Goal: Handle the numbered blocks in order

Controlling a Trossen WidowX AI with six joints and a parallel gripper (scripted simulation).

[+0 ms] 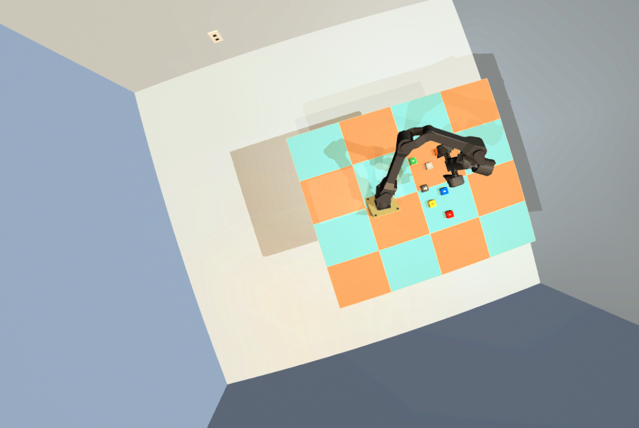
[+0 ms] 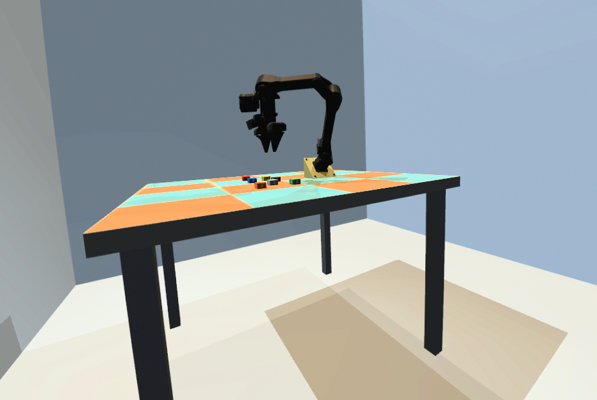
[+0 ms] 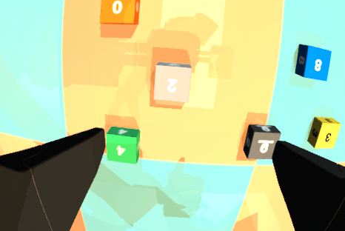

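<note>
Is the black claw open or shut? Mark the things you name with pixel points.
Open: the black two-fingered gripper (image 1: 450,167) (image 2: 269,150) (image 3: 192,146) has its fingers spread wide in the wrist view, with nothing between them.
</note>
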